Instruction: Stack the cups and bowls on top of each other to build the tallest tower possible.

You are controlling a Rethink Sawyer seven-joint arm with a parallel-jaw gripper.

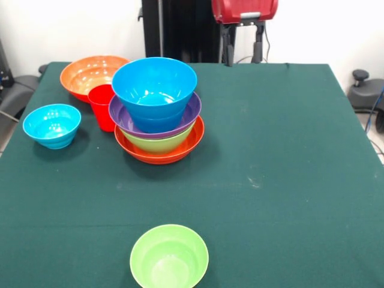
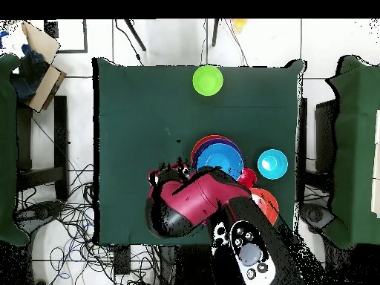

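Tower [image 1: 158, 114], blue bowl over purple, green, wide orange base

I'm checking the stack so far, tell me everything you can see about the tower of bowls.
The tower is four nested glossy plastic bowls, all upright: a wide orange bowl as base on the green table, then a green bowl, a wide purple bowl, and a deep blue bowl on top. The red cup stands right beside it; contact is unclear.
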